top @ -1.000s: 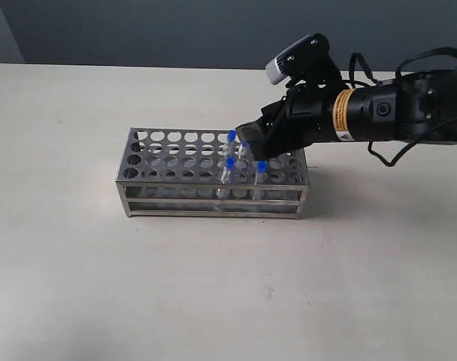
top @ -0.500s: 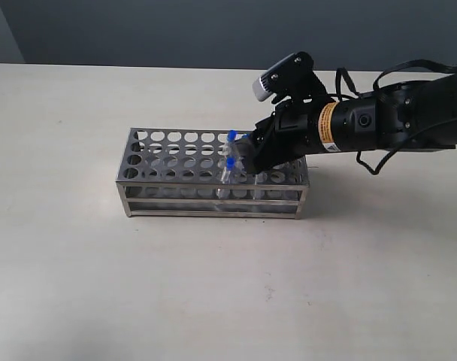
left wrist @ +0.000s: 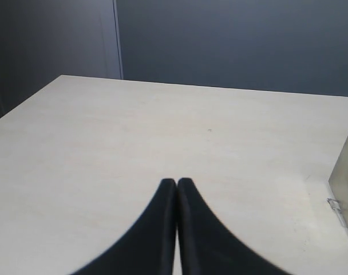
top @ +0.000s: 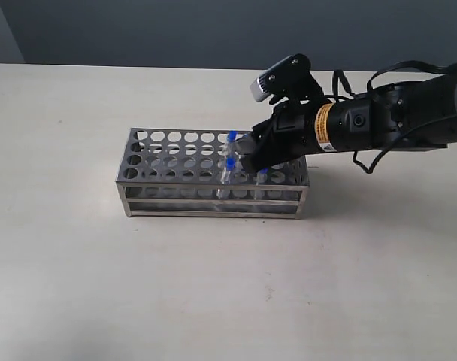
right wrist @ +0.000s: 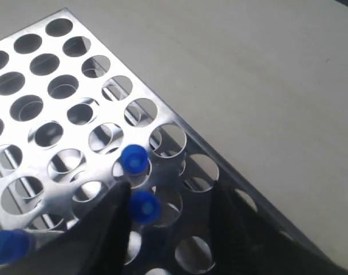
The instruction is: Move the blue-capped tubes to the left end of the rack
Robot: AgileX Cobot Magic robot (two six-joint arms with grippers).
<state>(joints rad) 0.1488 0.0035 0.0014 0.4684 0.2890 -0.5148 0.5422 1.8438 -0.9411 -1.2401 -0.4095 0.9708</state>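
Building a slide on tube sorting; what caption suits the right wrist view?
Right gripper, open, straddles one blue-capped tube standing in the steel rack; other blue caps nearby.

The rack (top: pixel 176 186) is shiny silver steel, its top plate patterned with regular rows of round holes, and the blue-capped tubes (top: pixel 230 162) show bright blue caps over clear bodies. The bench (top: pixel 213 286) is a plain pale cream and the wall (top: pixel 213 30) a dark grey-blue. The right arm (top: pixel 394 120) and right end effector (top: pixel 251 154) are black, with a yellow-orange band (top: pixel 328 128) that seems to carry dark print and a silver-grey camera housing (top: pixel 270 84); the left end effector (left wrist: pixel 177 186) is black too.
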